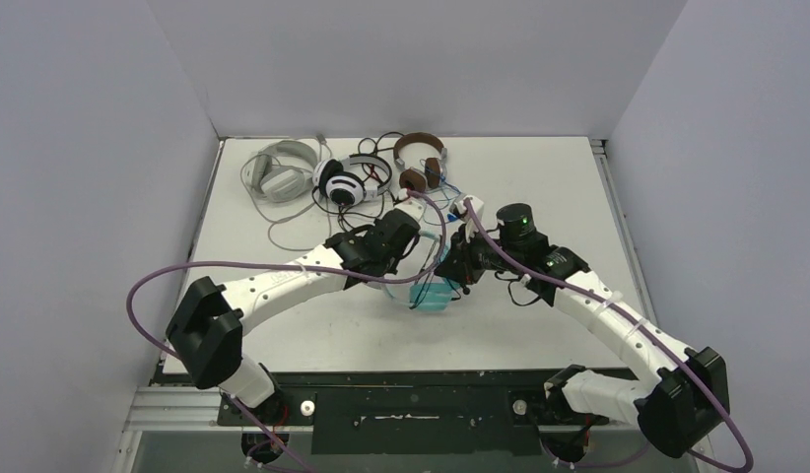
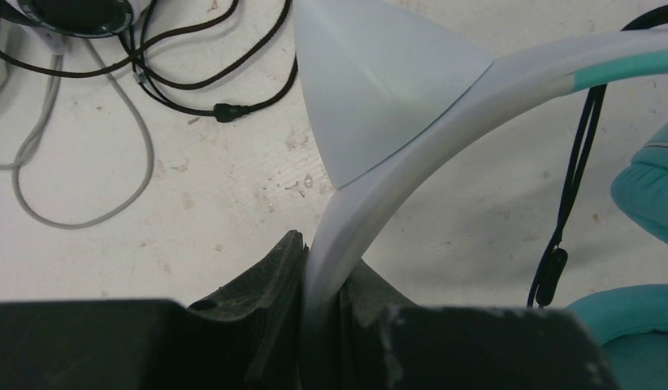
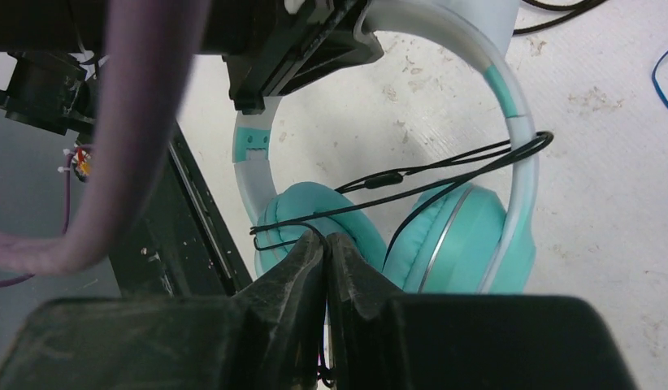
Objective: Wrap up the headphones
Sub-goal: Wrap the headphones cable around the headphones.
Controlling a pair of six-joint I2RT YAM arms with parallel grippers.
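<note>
Task judged at an early-to-middle stage of the first headset. The teal headphones (image 1: pixel 433 296) are held up just over the middle of the table (image 1: pixel 559 187), between the two arms, earcups hanging downward. The left gripper (image 2: pixel 321 280) is clamped on the white headband (image 2: pixel 412 171) near the middle, with the band wedged between the fingers. The right gripper (image 3: pixel 325 260) is starting to open on the thin black cable (image 3: pixel 444 166), which is seen entering between the fingertips just in front of the near earcup. One pass of cable is laid across the earcups and over the side of the band, with the inline remote on it; a second strand runs beside it. Whether a full turn has been completed cannot be told. More cable is seen hanging below the right fingers, so winding is judged unfinished and the end is not tucked. At the far edge the pale grey headset (image 1: pixel 278 172), the black-and-white headset (image 1: pixel 344 182) and the brown headset (image 1: pixel 421 163) are lined up close together, well apart from the grippers. Their leads, including a grey cable (image 2: pixel 87 211) and a black braided cable (image 2: pixel 184 89), are sprawled loose on the table, so those three are judged not yet wrapped.
</note>
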